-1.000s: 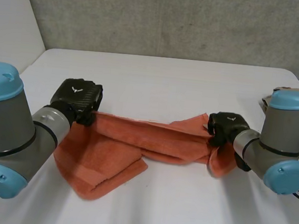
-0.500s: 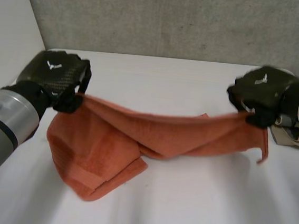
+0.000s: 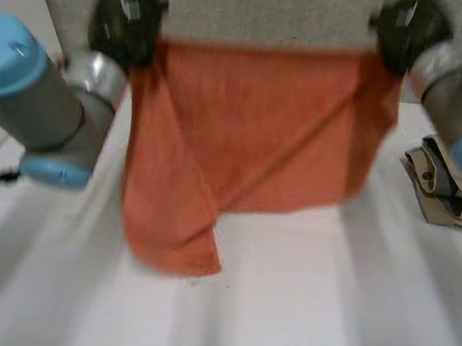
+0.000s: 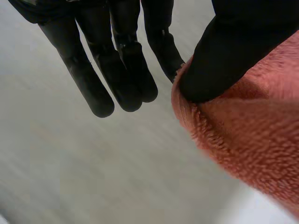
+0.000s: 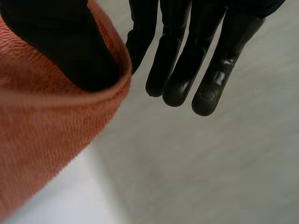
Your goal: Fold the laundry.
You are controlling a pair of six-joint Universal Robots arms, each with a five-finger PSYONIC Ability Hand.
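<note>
An orange towel (image 3: pixel 251 134) hangs spread in the air above the white table (image 3: pixel 283 309), its top edge stretched between my two hands. My left hand (image 3: pixel 125 17) pinches the towel's upper left corner, and my right hand (image 3: pixel 409 28) pinches the upper right corner. In the left wrist view the thumb (image 4: pixel 224 56) presses the orange towel (image 4: pixel 247 140) against a finger while the other fingers (image 4: pixel 117 70) hang straight. The right wrist view has the same grip: thumb (image 5: pixel 60 46) on the towel (image 5: pixel 42 135), fingers (image 5: pixel 196 65) straight beside it. The lower left corner of the towel hangs lowest, near the table.
A folded beige cloth (image 3: pixel 450 190) lies on the table at the right, under my right arm. A grey wall stands behind the table.
Both hands rose and moved apart with the towel's corners. The towel went from sagging on the table to hanging spread out in the air.
</note>
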